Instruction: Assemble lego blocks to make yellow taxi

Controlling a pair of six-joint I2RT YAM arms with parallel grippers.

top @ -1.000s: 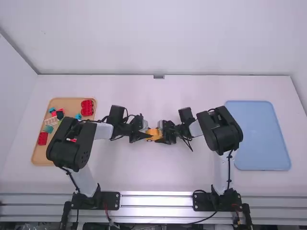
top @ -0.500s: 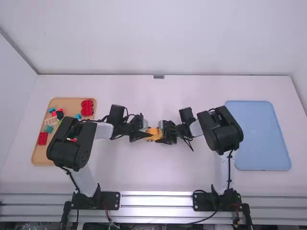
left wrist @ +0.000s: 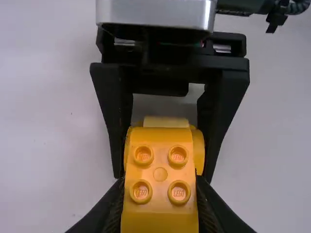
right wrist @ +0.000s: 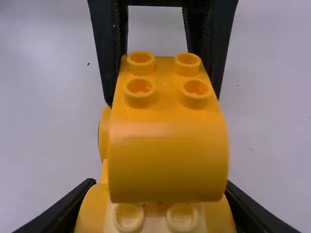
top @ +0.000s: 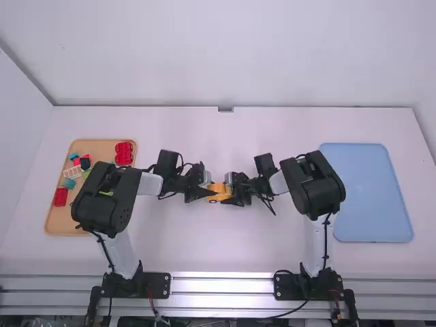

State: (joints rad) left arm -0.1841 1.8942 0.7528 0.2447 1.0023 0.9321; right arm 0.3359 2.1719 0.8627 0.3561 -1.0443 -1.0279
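Right wrist view: glossy curved yellow block (right wrist: 167, 160), four round studs (right wrist: 140, 90), pinched by left hand (top: 208, 189), rounded base (right wrist: 93, 211) by right hand (top: 229, 191).

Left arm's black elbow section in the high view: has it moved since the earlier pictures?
Yes, slightly: the left arm's elbow section has shifted to the right, judged against the wooden tray beneath it.

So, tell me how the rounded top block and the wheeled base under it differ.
The top block is one even orange-yellow; the base has a pale cream middle between orange-yellow sides. The top block has four studs above a smoothly curved end, while the base shows two pale studs beside that end. The top block sits above; the base lies beneath. Both have orange-yellow surfaces and round studs.
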